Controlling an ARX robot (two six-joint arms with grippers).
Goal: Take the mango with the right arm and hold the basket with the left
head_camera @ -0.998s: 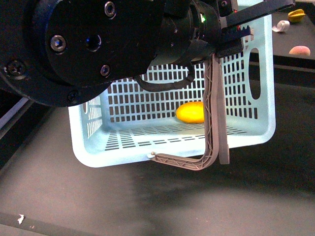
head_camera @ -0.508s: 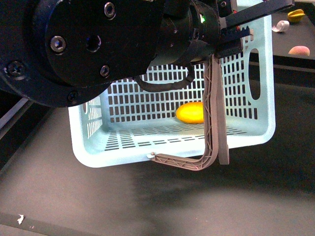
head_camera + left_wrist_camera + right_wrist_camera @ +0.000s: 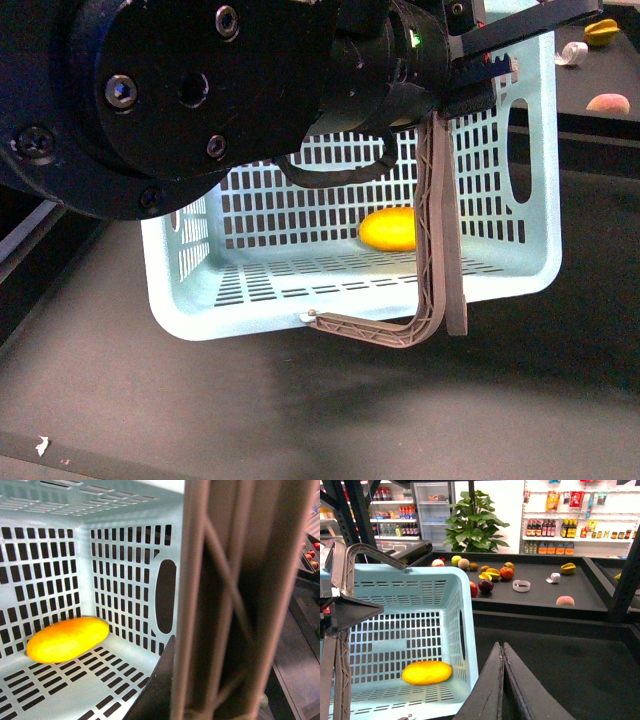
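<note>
Your mango (image 3: 388, 229), a smooth oval, yellow deepening to orange, lies on the slatted floor of the pale blue basket (image 3: 520, 270), by its far wall. Your left end effector (image 3: 482, 78) clamps the basket's grey handle (image 3: 437, 220). Your right end effector (image 3: 501, 650), fingers pressed together, holds nothing.

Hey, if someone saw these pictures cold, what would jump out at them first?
The bright yellow-orange mango lying on the floor of the pale blue slotted basket is the one warm colour there. Next comes the bulky dark left arm filling the upper left of the front view, with the left gripper clamped on the basket's grey handle. The right gripper is shut and empty, outside the basket.
</note>
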